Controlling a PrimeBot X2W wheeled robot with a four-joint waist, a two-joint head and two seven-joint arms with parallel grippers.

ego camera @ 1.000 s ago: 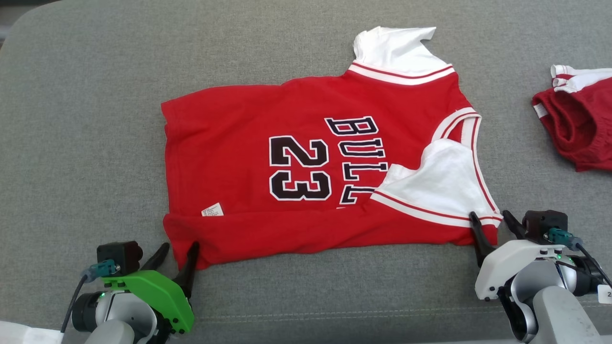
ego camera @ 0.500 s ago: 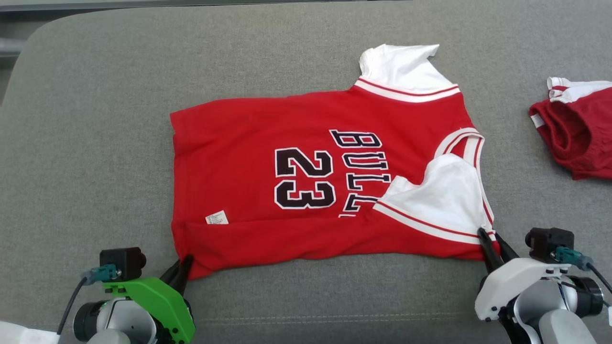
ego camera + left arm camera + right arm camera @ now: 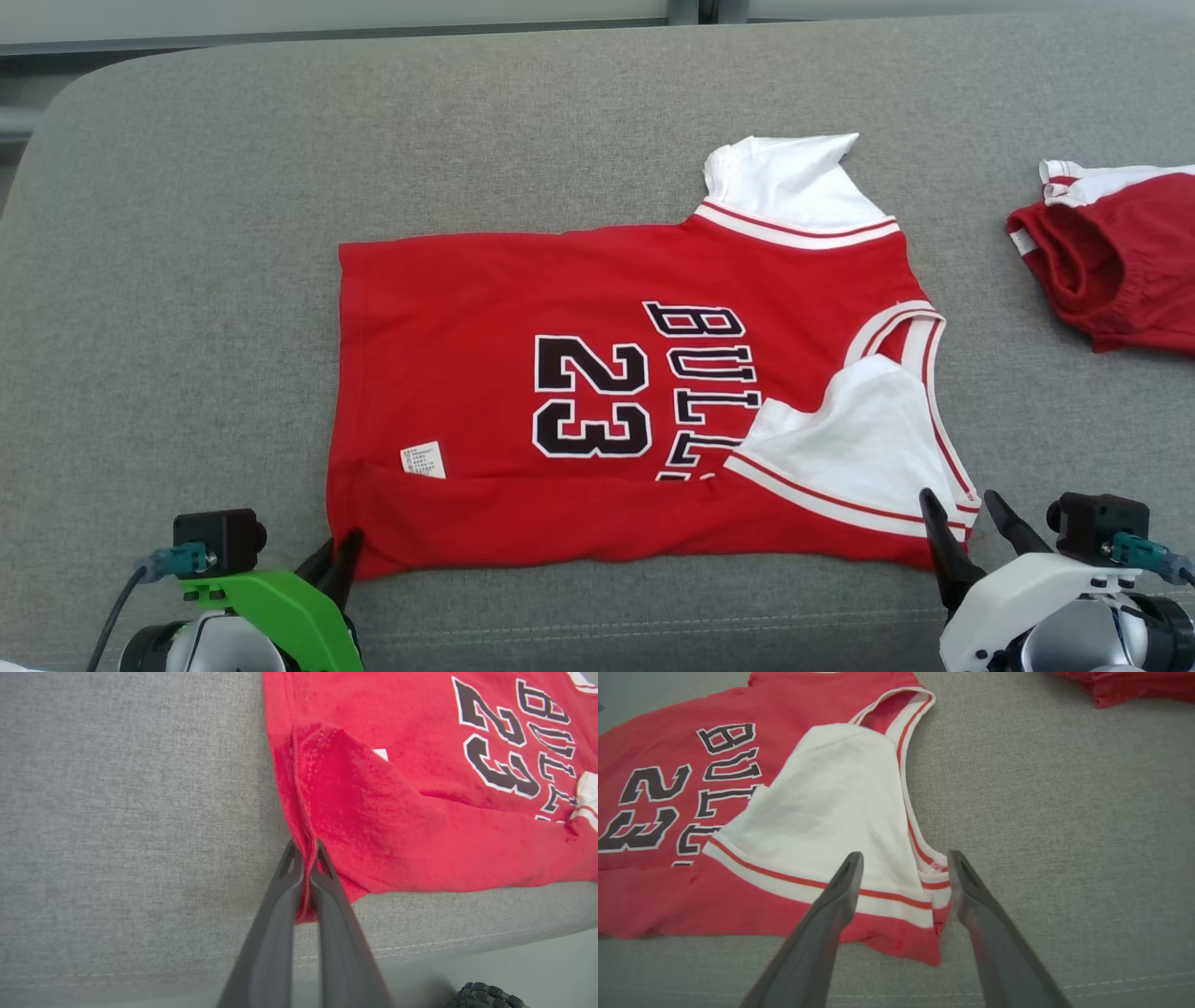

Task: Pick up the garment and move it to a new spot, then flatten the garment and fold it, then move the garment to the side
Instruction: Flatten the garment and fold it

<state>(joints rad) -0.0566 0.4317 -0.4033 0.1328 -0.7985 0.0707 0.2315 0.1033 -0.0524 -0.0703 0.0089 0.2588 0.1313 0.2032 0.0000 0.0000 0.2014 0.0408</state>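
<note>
Lying flat: jersey (image 3: 597,392), red, printed "BULLS" and "23" in black with white outline, spread across the middle of the grey cushion (image 3: 187,280); hem to the left, neck and shoulders to the right.
Near sleeve: white sleeve (image 3: 859,448) folded inward over the red chest, covering the end of the lettering.
Far sleeve: second white sleeve (image 3: 784,177) projecting past the far edge of the body, towards the right.
Tag: small white care label (image 3: 423,460) on the red cloth, by the near-left corner.
Surface condition: one crease runs left to right just inside the near edge — cloth not fully smooth there.
Grip, left: left gripper (image 3: 336,555) has its fingers together, clamped on the near-left hem corner; its wrist view shows red cloth pinched between them.
Grip, right: right gripper (image 3: 957,499) has its fingers apart, straddling the near-right corner where the striped trim ends — cloth lies between them, unpinched.
Other item: second red garment (image 3: 1111,271), bunched, white trim, at the far right of the cushion, well apart from the jersey.
</note>
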